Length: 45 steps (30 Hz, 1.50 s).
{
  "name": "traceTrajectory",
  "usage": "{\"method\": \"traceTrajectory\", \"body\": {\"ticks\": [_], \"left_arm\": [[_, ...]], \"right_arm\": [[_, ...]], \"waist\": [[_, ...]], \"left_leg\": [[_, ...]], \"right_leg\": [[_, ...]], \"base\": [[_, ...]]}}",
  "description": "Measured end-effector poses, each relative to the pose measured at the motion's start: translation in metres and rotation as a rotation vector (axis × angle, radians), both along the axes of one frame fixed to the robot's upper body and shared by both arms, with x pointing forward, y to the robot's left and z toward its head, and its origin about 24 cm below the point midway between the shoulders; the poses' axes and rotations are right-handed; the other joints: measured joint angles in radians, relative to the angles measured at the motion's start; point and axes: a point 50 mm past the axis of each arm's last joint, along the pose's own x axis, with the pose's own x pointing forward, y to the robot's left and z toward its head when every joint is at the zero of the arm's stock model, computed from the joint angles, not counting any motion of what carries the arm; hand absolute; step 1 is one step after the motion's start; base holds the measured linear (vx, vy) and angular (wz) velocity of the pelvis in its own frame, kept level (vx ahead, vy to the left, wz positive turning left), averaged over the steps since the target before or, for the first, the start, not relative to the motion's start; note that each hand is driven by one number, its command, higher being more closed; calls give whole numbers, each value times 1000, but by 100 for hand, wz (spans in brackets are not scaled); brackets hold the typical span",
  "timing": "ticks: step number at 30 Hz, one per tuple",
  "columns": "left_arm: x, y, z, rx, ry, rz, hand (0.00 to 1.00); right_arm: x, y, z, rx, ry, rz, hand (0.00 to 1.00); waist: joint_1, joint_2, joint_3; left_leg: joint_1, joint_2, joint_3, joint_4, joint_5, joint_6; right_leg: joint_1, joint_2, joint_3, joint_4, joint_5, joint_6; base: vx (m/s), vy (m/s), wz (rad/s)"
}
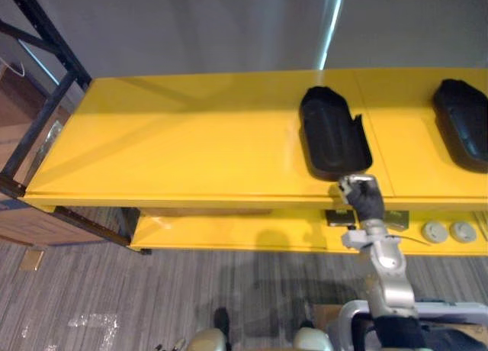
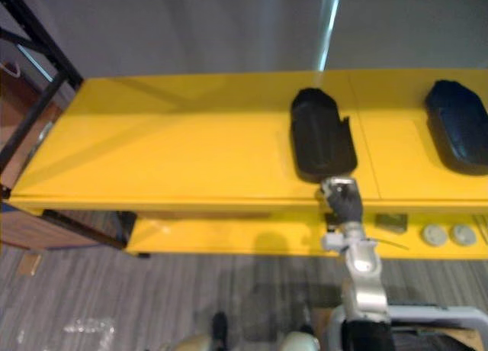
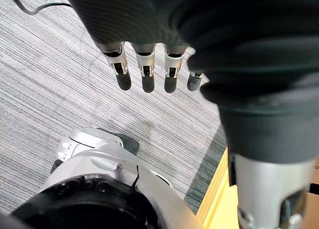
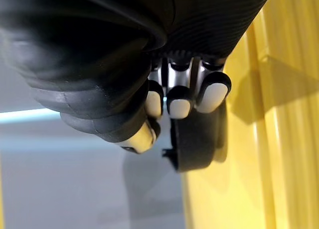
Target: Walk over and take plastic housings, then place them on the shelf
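1. Left hand [image 3: 146, 69] hangs over the grey floor [image 3: 50, 89], fingers straight and slightly apart, nothing in them.
2. Right hand [image 1: 362, 194] is up at the near edge of the yellow shelf [image 1: 191, 145], right at the 6 o'clock end of a black housing [image 1: 332, 133]; whether it grips the rim I cannot tell.
3. That housing lies flat on the shelf, long axis running 6 to 12 o'clock.
4. A second housing [image 1: 461, 122] lies well apart at its 3 o'clock, on the same shelf.
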Motion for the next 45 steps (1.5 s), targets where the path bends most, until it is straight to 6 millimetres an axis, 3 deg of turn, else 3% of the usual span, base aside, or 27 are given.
{"method": "traceTrajectory", "body": {"ticks": [19, 40, 45], "left_arm": [[-1, 1, 0, -4, 15, -4, 0], [-2, 0, -1, -18, 24, -3, 0], [1, 1, 0, -18, 12, -6, 0]], "right_arm": [[30, -10, 0, 5, 58, -36, 100], [64, -18, 13, 14, 73, -64, 100], [70, -18, 23, 19, 44, -69, 100]], "waist": [[16, 6, 4], [44, 21, 20], [45, 21, 52]], "left_leg": [[-15, -15, -51, -18, 41, 12], [-8, -34, -85, -24, 49, 18], [2, -36, -85, -24, 48, 18]], "right_leg": [[14, -11, -52, -10, 11, 12], [62, -26, -96, -42, 26, 22], [74, -28, -98, -44, 26, 22]], "base": [[-30, 7, 8], [-8, 3, 4], [0, 0, 0]]}}
